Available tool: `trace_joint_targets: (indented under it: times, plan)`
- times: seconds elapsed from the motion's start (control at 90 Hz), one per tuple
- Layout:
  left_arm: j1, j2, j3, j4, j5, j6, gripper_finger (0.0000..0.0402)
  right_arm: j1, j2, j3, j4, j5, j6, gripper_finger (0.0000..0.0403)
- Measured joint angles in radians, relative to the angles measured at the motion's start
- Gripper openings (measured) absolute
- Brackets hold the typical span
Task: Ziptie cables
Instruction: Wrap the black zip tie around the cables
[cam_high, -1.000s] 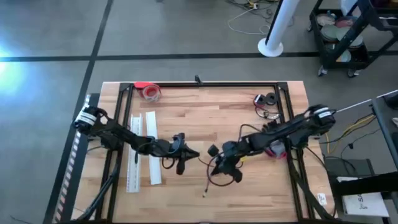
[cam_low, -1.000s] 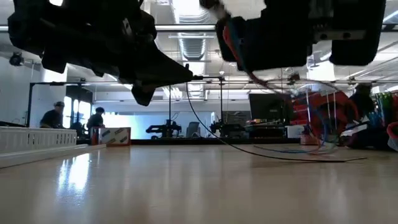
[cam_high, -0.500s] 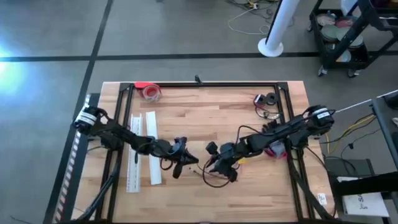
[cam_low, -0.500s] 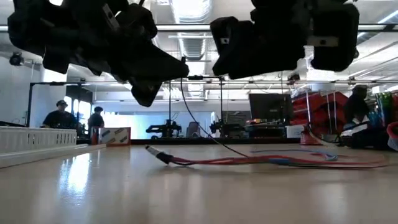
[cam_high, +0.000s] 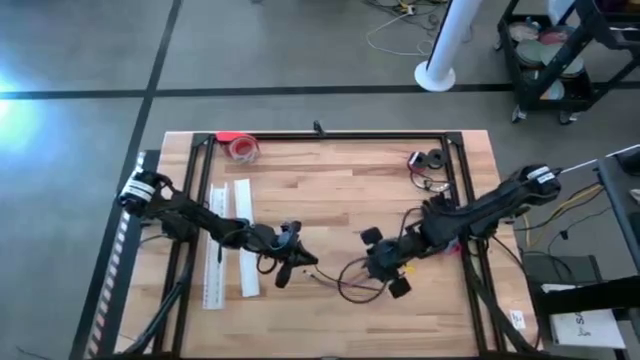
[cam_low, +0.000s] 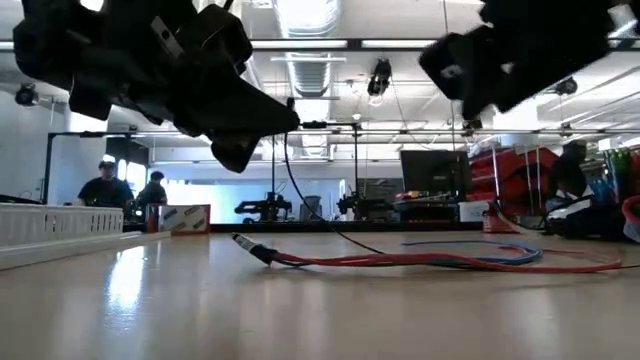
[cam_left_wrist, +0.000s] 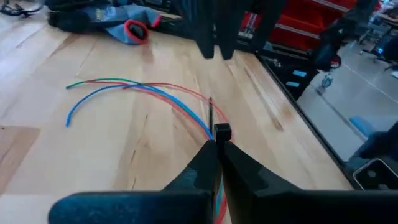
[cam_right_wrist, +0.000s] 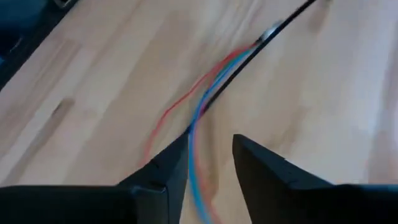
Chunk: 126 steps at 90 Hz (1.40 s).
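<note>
While both arms reach in over the wooden tabletop (cam_high: 330, 190), the scene is recorded as follows.

Cables: the cables (cam_high: 345, 285) are laid flat on the tabletop between the two tools, near the front edge. Red, blue and green strands and one thin black zip tie are seen in the left wrist view (cam_left_wrist: 149, 93) and the right wrist view (cam_right_wrist: 205, 99).

Long axis: in the low view the bundle (cam_low: 420, 258) is stretched flat across the tabletop. Its dark connector end (cam_low: 252, 247) is pointed toward the left arm's side, and the loose strands trail off toward the right arm's side.

Left tool: the left tool (cam_high: 290, 265) is held just above the connector end. Its fingers (cam_left_wrist: 208, 158) are pressed together with almost no gap. The small black head of the zip tie is seen right at their tips, but whether it is pinched cannot be told.

Right tool: the right tool (cam_high: 385, 270) is held above the other end of the bundle. Its fingers (cam_right_wrist: 165, 168) are spread apart, nothing is gripped, and the strands are seen on the tabletop through the gap.

White strips: two long white strips (cam_high: 230, 240) are laid side by side well to the left.
</note>
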Motion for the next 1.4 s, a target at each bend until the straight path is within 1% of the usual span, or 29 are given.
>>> trace_joint_targets:
  times: [0.089,0.189,0.278,0.356,0.456,0.544,0.667,0.778,0.933,1.033,1.111,1.3,1.4]
  plan:
    - [0.005,0.000,0.001,-0.015,0.021,0.004,0.0000,0.031,0.026,-0.008,-0.080,0.000,0.035,0.0110]
    - [0.005,0.001,0.001,-0.030,0.029,0.012,0.0000,0.044,0.043,-0.008,-0.130,0.001,0.042,0.0120]
    - [0.005,0.001,0.001,-0.033,0.039,0.016,0.0000,0.043,0.061,-0.008,-0.140,0.056,0.044,0.0129]
    - [0.005,0.001,0.001,-0.033,0.044,0.016,0.0000,0.042,0.089,-0.010,-0.145,0.082,0.010,0.0133]
    - [0.005,0.002,0.001,-0.033,0.044,0.016,0.0000,0.046,0.127,-0.010,-0.156,0.071,-0.031,0.0135]
    - [0.005,0.002,0.001,-0.033,0.044,0.016,0.0000,0.046,0.151,-0.011,-0.190,0.024,-0.033,0.0132]
    - [0.005,0.002,0.001,-0.033,0.047,0.016,0.0000,0.045,0.189,-0.011,-0.217,0.018,-0.061,0.0115]
    - [0.005,0.002,0.001,-0.033,0.048,0.019,0.0000,0.043,0.218,-0.006,-0.228,0.027,-0.104,0.0091]
    - [0.004,0.002,0.001,-0.032,0.048,0.019,0.0000,0.029,0.240,-0.004,-0.245,0.038,-0.126,0.0040]
    - [0.004,0.002,0.001,-0.032,0.048,0.020,0.0000,0.015,0.213,-0.004,-0.267,0.042,-0.125,0.0008]
    - [0.004,0.002,0.001,-0.032,0.048,0.020,0.0000,-0.003,0.185,-0.006,-0.329,0.069,-0.113,0.0006]
    - [0.004,0.003,0.001,-0.021,0.048,0.042,0.0000,-0.055,0.128,-0.002,-0.402,0.232,-0.095,0.0001]
    - [0.004,0.003,0.001,-0.016,0.047,0.041,0.0000,-0.088,0.126,-0.002,-0.392,0.244,-0.091,0.0007]
